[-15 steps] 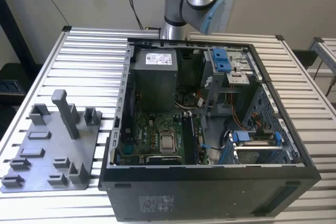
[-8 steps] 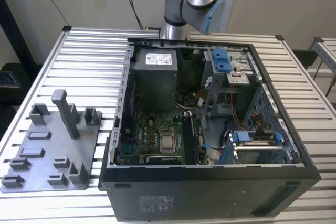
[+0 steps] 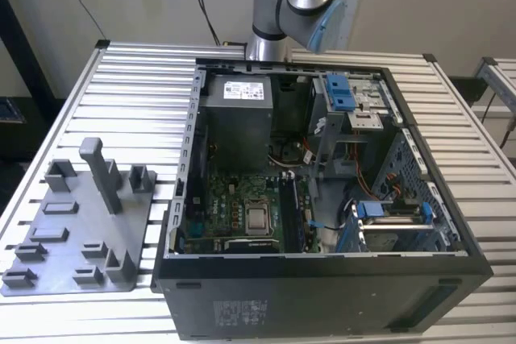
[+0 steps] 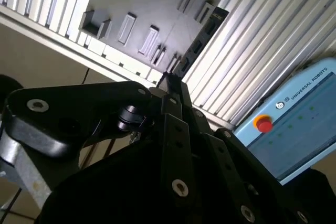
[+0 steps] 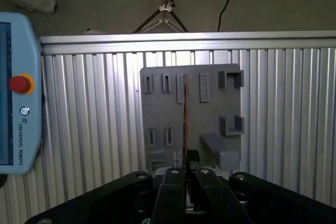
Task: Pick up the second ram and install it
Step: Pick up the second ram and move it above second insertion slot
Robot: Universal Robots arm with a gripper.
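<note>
In the first wrist view the second ram (image 5: 185,109) shows edge-on as a thin dark strip running out from between my gripper's (image 5: 185,170) black fingers. My gripper is shut on it. In the second wrist view the same stick (image 4: 203,34) is a long dark board held by my gripper (image 4: 170,85). Both views put it above the grey holder tray (image 5: 210,108) (image 4: 142,3) on the slatted table. In the exterior view the open computer case (image 3: 322,279) lies flat. Its green motherboard (image 3: 234,215) carries long black slots (image 3: 294,215) beside the processor socket.
The grey holder tray (image 3: 81,231) with upright posts stands at the exterior view's left of the case. A grey power supply (image 3: 238,118) and blue-tabbed drive bays (image 3: 343,94) fill the case's far side. A teach pendant (image 5: 16,93) with a red button lies on the table's edge.
</note>
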